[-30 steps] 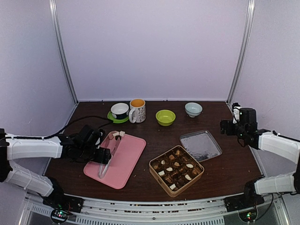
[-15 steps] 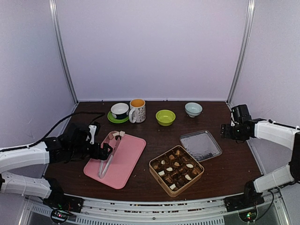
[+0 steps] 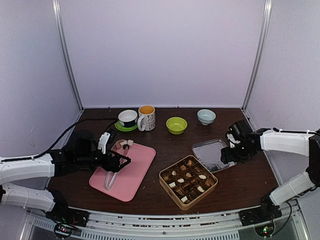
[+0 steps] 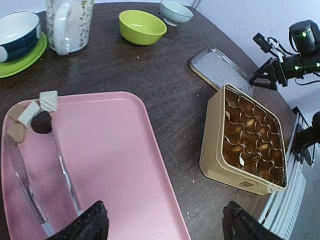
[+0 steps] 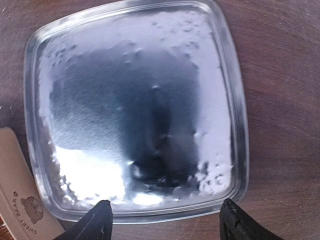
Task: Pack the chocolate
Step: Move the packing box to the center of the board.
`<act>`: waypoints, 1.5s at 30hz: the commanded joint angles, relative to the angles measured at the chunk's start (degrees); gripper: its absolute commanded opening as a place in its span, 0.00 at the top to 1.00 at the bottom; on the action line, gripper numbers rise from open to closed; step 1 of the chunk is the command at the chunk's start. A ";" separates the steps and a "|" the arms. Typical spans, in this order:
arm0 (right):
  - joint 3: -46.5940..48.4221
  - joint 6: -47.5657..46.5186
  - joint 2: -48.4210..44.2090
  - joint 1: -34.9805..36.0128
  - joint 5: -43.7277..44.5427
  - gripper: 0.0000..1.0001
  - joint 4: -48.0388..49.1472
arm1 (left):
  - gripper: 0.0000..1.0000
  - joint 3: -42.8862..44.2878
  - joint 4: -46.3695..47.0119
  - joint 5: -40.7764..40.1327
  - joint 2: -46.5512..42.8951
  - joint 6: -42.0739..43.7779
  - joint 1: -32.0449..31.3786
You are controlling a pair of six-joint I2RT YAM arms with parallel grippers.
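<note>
Most of the chocolate sits in the open gold tin. A few loose pieces lie left of the tin, at the far corner of the pink tray. The left hand hovers over the tray, fingers apart and empty. Behind and right of the tin, the right hand hangs over one rim of the silver lid, fingers apart, holding nothing. Bare desk lies open behind the tin.

Most of the chocolate I see sits in rows inside the gold tin, dark brown, tan and cream-white; five loose pieces, two cream, two tan, one dark, lie clustered well left of that tin
</note>
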 commanded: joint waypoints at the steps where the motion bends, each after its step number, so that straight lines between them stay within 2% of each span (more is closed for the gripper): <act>1: 2.08 -0.41 0.06 4.87 -0.18 0.27 -2.49 | 0.23 0.67 7.55 8.35 5.16 -0.05 -1.55; 6: 2.28 3.18 -1.09 8.76 2.19 0.28 -8.16 | 0.26 4.01 7.77 6.70 10.91 -1.15 -6.05; 13: -0.37 13.90 -8.86 14.46 1.63 0.28 -15.05 | 0.30 7.67 10.17 6.42 18.90 -2.34 -10.39; 20: 0.28 23.05 -10.44 21.96 3.00 0.29 -22.52 | 0.38 11.09 14.85 8.26 26.73 -4.36 -12.04; 30: -1.74 27.97 -13.69 33.29 -1.78 0.37 -26.45 | 0.46 12.78 17.02 9.50 31.64 -6.49 -12.89; 39: -1.89 29.79 -11.30 45.26 -7.56 0.54 -10.88 | 0.50 11.83 17.50 8.66 31.18 -7.27 -12.89; 43: 0.18 29.52 -6.76 48.20 -8.44 0.63 -4.93 | 0.56 9.34 18.66 5.55 29.47 -10.55 -12.59; 45: 0.93 29.47 -4.54 48.51 -8.85 0.64 -2.75 | 0.57 8.21 18.97 4.39 28.15 -11.45 -12.38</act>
